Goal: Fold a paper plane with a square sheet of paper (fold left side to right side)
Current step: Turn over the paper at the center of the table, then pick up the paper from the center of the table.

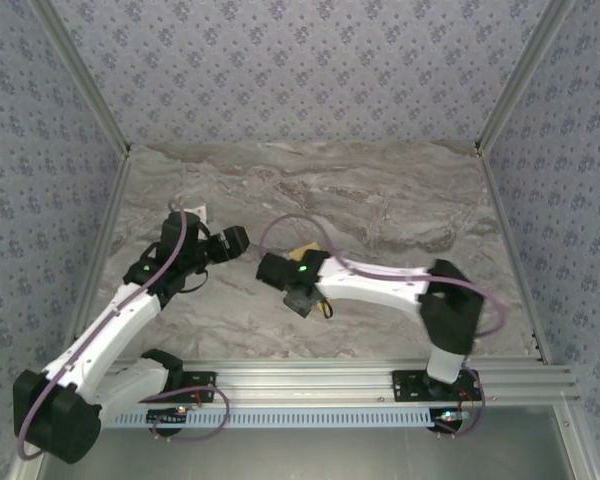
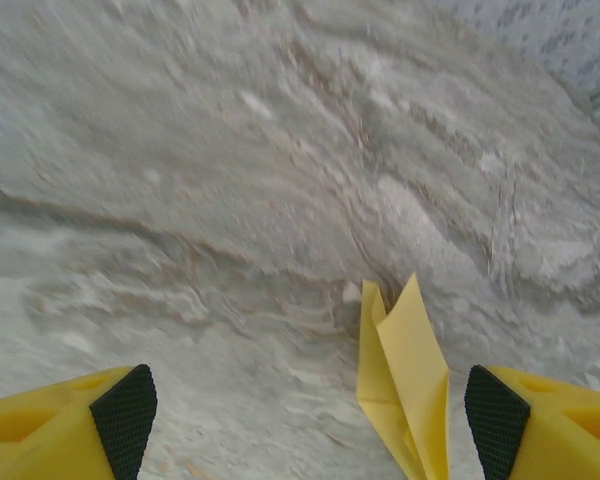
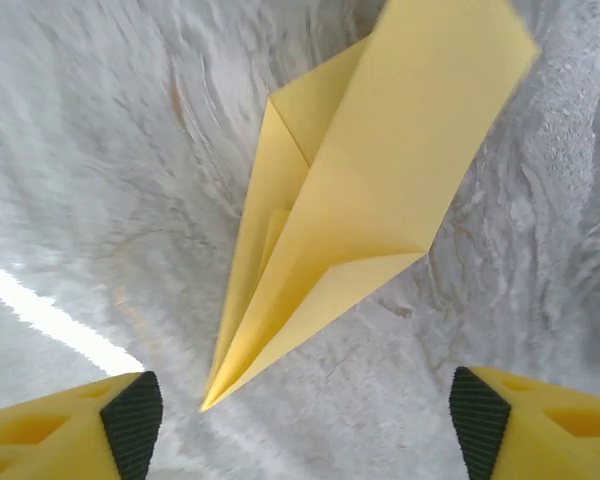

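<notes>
The paper plane [image 3: 350, 220] is a narrow yellow-orange dart with creases, lying on the marble tabletop [image 3: 100, 200]. Its sharp nose points at my right gripper [image 3: 300, 430], which hangs open just above it; the nose ends short of the left pad. In the left wrist view the paper plane [image 2: 405, 380] lies between the fingers of my open left gripper [image 2: 308, 420], close to the right pad [image 2: 495, 420] but apart from it. From above, a small piece of the plane [image 1: 302, 249] shows beside the right wrist; the arm hides the rest. The left gripper [image 1: 235, 241] is just left of it.
The marble tabletop [image 1: 380, 200] stretches far and right of both arms. Aluminium frame posts [image 1: 110, 230] and patterned walls [image 1: 300, 70] bound it on three sides. A rail [image 1: 360, 375] runs along the near edge by the arm bases.
</notes>
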Controlling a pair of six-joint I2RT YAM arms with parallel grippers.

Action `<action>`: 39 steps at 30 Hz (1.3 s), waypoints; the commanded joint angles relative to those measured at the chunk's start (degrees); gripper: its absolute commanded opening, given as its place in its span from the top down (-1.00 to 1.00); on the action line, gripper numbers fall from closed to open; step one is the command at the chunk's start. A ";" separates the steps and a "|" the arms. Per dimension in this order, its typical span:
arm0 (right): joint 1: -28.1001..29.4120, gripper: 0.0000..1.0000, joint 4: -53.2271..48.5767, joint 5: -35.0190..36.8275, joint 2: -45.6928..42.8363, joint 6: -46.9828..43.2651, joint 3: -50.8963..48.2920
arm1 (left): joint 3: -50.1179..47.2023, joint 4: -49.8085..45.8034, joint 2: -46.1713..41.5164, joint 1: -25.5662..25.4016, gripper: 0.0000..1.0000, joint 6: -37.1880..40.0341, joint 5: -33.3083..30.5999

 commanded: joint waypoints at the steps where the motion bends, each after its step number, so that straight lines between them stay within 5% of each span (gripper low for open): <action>1: -5.34 -0.70 9.22 -12.29 -9.82 4.02 -5.83 | -4.10 14.28 2.06 0.14 -0.67 -8.11 9.52; 8: -27.27 -1.00 32.83 -34.42 -30.18 12.72 -27.84 | -5.17 25.77 13.26 -3.45 -0.63 -12.77 15.91; 15: -42.54 -1.00 46.21 -49.63 -34.70 21.19 -39.48 | -1.27 32.58 27.21 -7.64 -0.56 -14.30 19.90; 30: -49.20 -1.00 46.67 -54.69 -37.13 20.91 -44.82 | 7.05 34.99 45.20 -10.63 -0.31 -14.48 23.12; 39: -48.94 -0.91 47.12 -56.26 -33.27 19.12 -43.55 | 7.03 36.66 45.06 -9.93 0.57 -11.98 25.23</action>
